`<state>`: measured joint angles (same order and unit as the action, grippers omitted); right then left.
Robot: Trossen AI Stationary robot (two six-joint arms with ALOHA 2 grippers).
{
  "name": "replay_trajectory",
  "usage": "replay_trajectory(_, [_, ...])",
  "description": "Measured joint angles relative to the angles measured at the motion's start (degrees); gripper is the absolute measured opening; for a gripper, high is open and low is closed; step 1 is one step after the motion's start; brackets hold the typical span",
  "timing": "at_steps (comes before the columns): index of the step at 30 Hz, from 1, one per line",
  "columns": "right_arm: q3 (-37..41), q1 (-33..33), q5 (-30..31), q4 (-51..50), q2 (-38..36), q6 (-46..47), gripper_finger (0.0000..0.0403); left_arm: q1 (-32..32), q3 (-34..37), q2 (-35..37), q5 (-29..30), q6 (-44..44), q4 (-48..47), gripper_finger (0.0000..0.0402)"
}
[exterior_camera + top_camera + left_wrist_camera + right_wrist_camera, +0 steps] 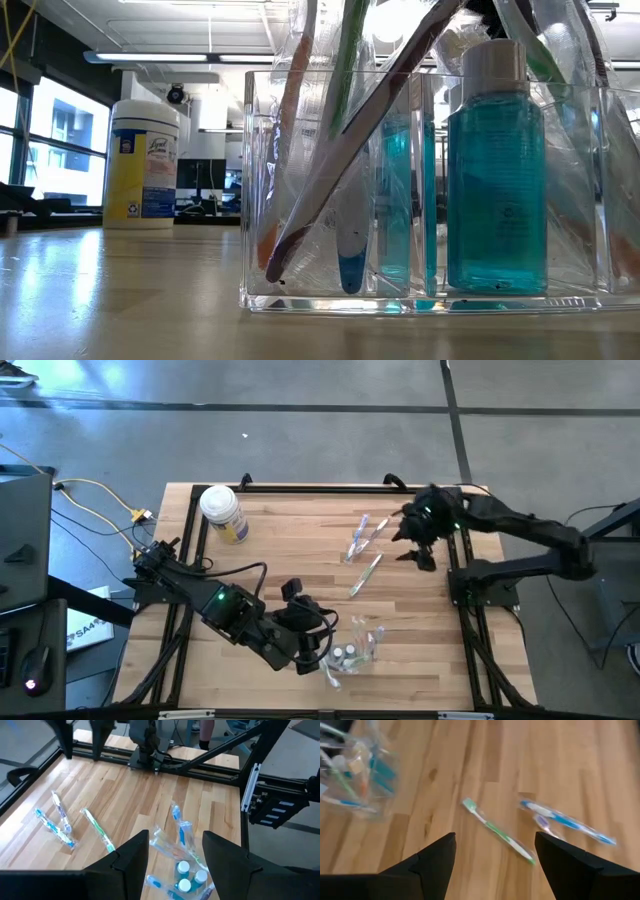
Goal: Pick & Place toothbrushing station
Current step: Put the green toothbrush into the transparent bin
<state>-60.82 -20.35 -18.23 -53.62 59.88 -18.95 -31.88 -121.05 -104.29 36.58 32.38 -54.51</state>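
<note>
Left hand (318, 652) hovers open and empty beside the clear holder (355, 650); right hand (420, 545), open and empty, hangs near three toothbrushes (366, 575) on the counter (300, 560).

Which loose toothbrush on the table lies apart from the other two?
The green toothbrush: it lies alone, nearer the clear holder, while the blue and purple ones cross each other.

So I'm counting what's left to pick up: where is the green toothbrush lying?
In the high view the green toothbrush lies loose on the table's right-centre, just below the blue and purple wrapped toothbrushes, between the right gripper and the clear holder.
</note>
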Motion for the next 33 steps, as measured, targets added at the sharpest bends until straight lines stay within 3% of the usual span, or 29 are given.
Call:
replay_trajectory(2, [0.0,-4.6,-5.1,-0.1,2.7,-4.5,0.0265,0.0,0.0,0.0,0.0,1.0,0.1,0.0184])
replay_trajectory(7, [0.0,-13.2,-10.6,-1.5,9.1,-12.5,0.0265,0.0,0.0,0.0,-0.1,2.7,-0.1,0.0184])
replay_trajectory(15, [0.0,-21.9,-15.4,-1.8,18.7,-17.2,0.0265,-0.4,0.0,0.0,-0.2,2.6,-1.0,0.0184])
replay_trajectory(20, [0.0,-21.5,-15.1,-1.0,24.2,-18.5,0.0265,-0.4,0.0,0.0,-1.4,2.5,-1.1,0.0184])
replay_trajectory(28, [0.0,-16.4,-7.1,2.3,29.5,-20.6,0.0265,-0.4,0.1,0.0,-3.4,2.5,-3.5,0.0184])
replay_trajectory(33, [0.0,-13.6,-9.0,4.9,29.7,-22.9,0.0265,-0.4,0.1,0.0,-3.5,2.4,-4.4,0.0184])
